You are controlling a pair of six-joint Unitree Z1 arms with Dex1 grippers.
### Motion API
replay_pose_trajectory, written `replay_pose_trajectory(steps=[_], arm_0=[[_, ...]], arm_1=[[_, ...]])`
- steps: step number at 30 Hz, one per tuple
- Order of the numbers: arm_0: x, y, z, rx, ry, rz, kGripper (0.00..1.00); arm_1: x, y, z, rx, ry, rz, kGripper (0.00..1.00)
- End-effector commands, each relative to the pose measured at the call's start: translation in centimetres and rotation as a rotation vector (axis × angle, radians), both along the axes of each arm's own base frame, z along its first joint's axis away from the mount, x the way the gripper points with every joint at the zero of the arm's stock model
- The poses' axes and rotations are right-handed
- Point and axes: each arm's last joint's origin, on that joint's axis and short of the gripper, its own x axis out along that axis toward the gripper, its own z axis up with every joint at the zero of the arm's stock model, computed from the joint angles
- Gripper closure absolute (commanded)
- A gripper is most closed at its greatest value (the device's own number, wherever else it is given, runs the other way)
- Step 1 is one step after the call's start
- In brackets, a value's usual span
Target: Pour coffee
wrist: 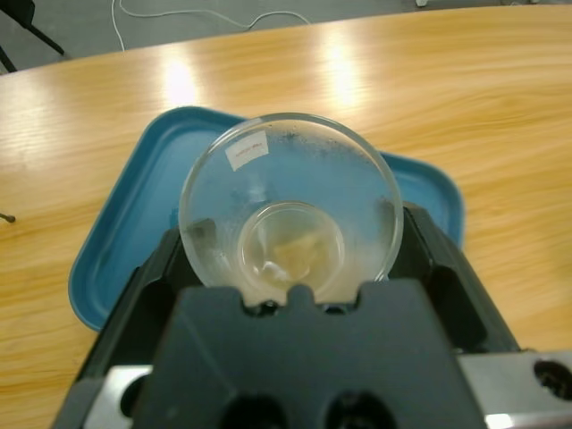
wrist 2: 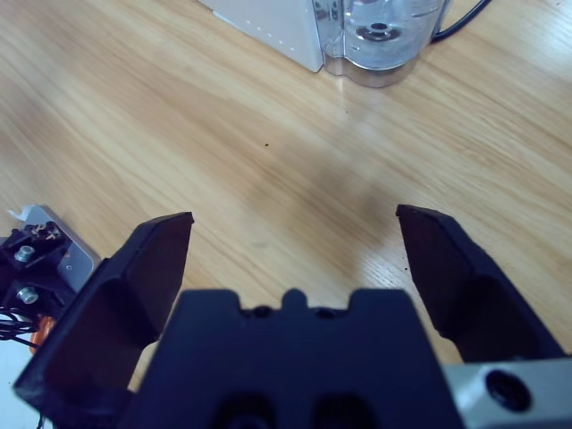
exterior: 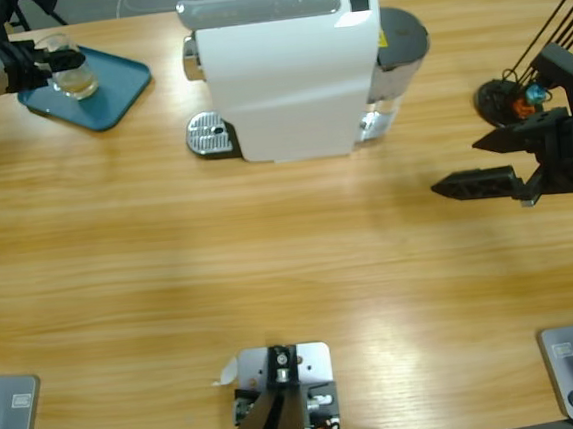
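the left pincer (wrist: 290, 268) grips the glass (exterior: 72, 78) with a little coffee (wrist: 290, 255) over the tray (exterior: 115, 89) at the far left, so keep it level, while the right pincer (exterior: 478, 163) hangs released above the tabletop (exterior: 268, 236).

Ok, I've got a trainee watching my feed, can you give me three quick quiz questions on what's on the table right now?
1. True or false: the left tool is shut on the glass cup.
2. What is the glass cup over? A) the drip grate B) the blue tray C) bare table
3. What does the right tool hold?

Key:
1. True; its black jaws sit against both sides of the cup, which has a shallow layer of pale coffee in it.
2. B; the drip grate of the white coffee machine is bare.
3. Nothing; its jaws are spread over bare table.
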Motion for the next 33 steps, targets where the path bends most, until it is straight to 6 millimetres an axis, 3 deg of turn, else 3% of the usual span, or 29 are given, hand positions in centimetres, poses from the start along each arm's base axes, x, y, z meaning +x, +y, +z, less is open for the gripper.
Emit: replay_pose_trajectory(steps=[1, 6, 7, 8, 11, 12, 17, 22, 25, 28, 33], arm_0=[[0.4, 0.1, -3.1, 0.017, 0.058, 0.033, 1.0], [0.5, 0.0, -3.2, 0.018, 0.058, 0.032, 1.0], [0.5, 0.1, -3.2, 0.014, 0.059, 0.033, 0.905], [0.6, 0.1, -3.2, 0.01, 0.061, 0.033, 0.666], [0.6, 0.2, -3.1, 0.005, 0.062, 0.033, 0.132], [0.6, 0.2, -3.2, 0.007, 0.062, 0.034, 0.043], [-0.4, 0.1, -2.3, 0.019, 0.039, 0.023, 0.032], [-2.8, 0.8, 1.9, 0.023, -0.066, 0.031, 0.032], [-5.8, 1.4, 5.2, 0.03, -0.141, 0.031, 0.032], [-9.9, 0.6, 7.8, 0.037, -0.166, -0.017, 0.032], [-15.3, -1.2, 9.1, -0.024, -0.03, -0.209, 0.032]], arm_1=[[0.1, 0.3, -0.8, -0.007, 0.039, 0.027, 0.0], [0.2, 0.4, -0.9, -0.008, 0.042, 0.027, 0.0], [0.2, 0.4, -0.9, -0.008, 0.042, 0.027, 0.0], [0.2, 0.4, -0.9, -0.008, 0.042, 0.027, 0.0], [0.2, 0.3, -0.8, -0.007, 0.04, 0.027, 0.0], [0.2, 0.3, -0.8, -0.006, 0.038, 0.027, 0.0], [0.0, 0.3, -0.7, -0.005, 0.035, 0.027, 0.0], [-0.3, 0.1, -0.6, -0.001, 0.023, 0.026, 0.0], [-0.5, 0.0, -0.5, 0.001, 0.015, 0.024, 0.0], [-0.8, -0.2, -0.4, 0.005, -0.002, 0.021, 0.0], [-1.2, -0.4, -0.1, 0.008, -0.03, 0.022, 0.0]])
